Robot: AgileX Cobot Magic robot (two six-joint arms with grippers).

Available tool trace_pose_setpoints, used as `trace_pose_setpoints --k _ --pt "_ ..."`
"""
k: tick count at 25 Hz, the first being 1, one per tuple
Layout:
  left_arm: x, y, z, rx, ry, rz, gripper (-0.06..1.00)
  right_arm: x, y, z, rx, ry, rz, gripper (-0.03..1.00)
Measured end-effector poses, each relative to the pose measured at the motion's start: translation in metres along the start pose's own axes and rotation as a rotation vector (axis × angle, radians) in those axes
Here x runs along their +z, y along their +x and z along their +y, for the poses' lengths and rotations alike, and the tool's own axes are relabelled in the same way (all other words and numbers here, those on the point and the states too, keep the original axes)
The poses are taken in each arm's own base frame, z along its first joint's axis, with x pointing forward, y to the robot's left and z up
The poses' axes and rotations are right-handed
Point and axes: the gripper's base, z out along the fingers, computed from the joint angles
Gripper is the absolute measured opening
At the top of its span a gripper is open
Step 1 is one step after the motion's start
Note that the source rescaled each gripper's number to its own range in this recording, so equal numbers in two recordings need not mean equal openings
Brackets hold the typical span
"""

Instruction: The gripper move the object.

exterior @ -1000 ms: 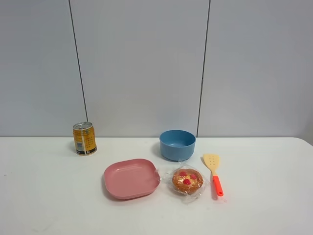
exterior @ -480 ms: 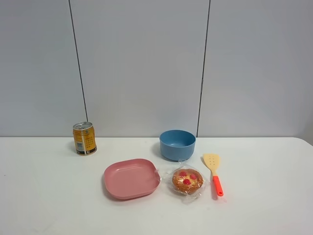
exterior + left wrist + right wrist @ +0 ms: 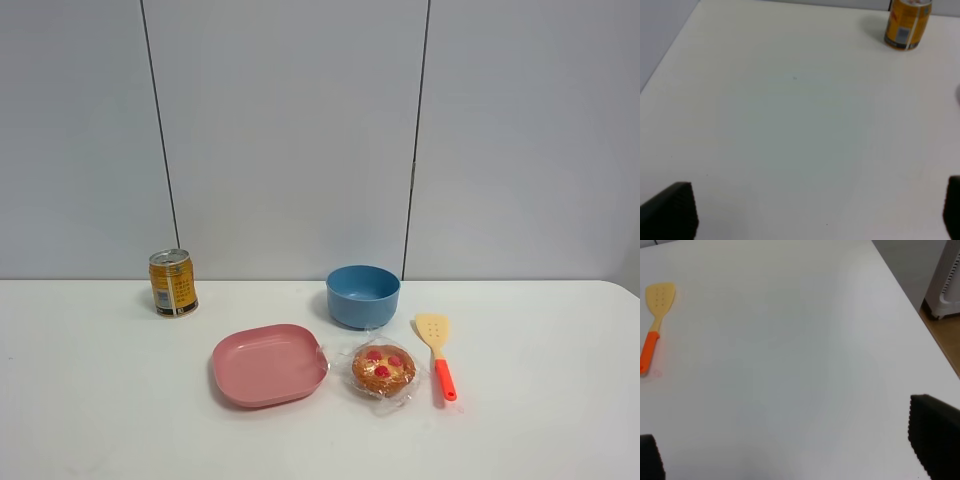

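Note:
The object, a round golden-brown pastry [image 3: 383, 369] with red spots in clear wrap, lies on the white table [image 3: 100, 400] between the pink plate [image 3: 265, 365] and the spatula [image 3: 438, 355]. Neither arm shows in the exterior high view. My left gripper [image 3: 810, 215] is open and empty over bare table, far from the pastry, with the can [image 3: 907, 24] ahead of it. My right gripper [image 3: 790, 450] is open and empty over bare table, with the spatula [image 3: 655, 320] off to one side. The pastry is out of both wrist views.
A blue bowl [image 3: 363, 295] stands just behind the pastry. A yellow can [image 3: 173, 283] stands at the back left. The table's right edge [image 3: 910, 300] shows in the right wrist view, with floor and a white unit [image 3: 947, 285] beyond it.

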Motion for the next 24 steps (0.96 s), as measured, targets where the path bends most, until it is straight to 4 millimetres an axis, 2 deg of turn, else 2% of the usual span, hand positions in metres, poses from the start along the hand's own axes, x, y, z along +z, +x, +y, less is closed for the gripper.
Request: trace_pose_setpoints --k 24 --pt "0.0000 0.0000 0.0000 0.000 0.000 0.000 1.00 0.0000 0.0000 0.0000 0.000 0.000 0.000 1.00"
